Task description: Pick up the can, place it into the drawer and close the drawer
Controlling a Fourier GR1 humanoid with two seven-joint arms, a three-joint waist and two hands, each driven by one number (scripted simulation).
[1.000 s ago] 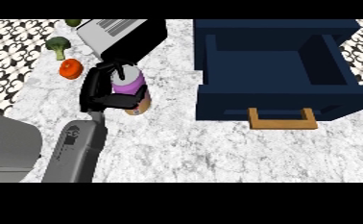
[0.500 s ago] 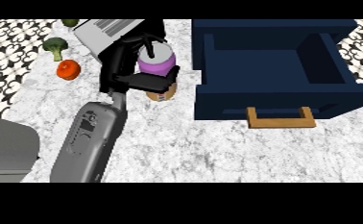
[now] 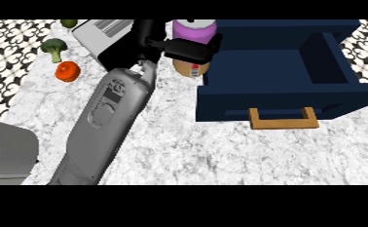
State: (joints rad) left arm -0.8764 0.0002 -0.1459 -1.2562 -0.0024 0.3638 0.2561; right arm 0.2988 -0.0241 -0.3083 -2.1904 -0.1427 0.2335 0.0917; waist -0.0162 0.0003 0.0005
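Far along the table, just left of the drawer, your left hand (image 3: 188, 50) has its fingers curled round the can (image 3: 193, 68), gripping it across the upper body below the purple lid. The can stands upright in that hold, its tan lower half showing beneath the fingers, right at the drawer's (image 3: 237, 102) left wall. It seems to be off the table (image 3: 215, 158), though you cannot be sure from this angle.

A side grip like this suits the job. It leaves the can's bottom free to go down into the drawer, and it keeps your forearm out to the left, off the dark blue box. The drawer stands open toward you, wooden handle (image 3: 283, 119) on its near face. Its left side lies closest to the can, and the inside is one undivided compartment.

What stands in your way is that left wall: the can must clear it before you lower. Left of your arm sit a tomato (image 3: 66, 71) and broccoli (image 3: 53, 49), well apart from your path, with a grey ribbed slab (image 3: 108, 28) behind the hand. Your right hand does not show.
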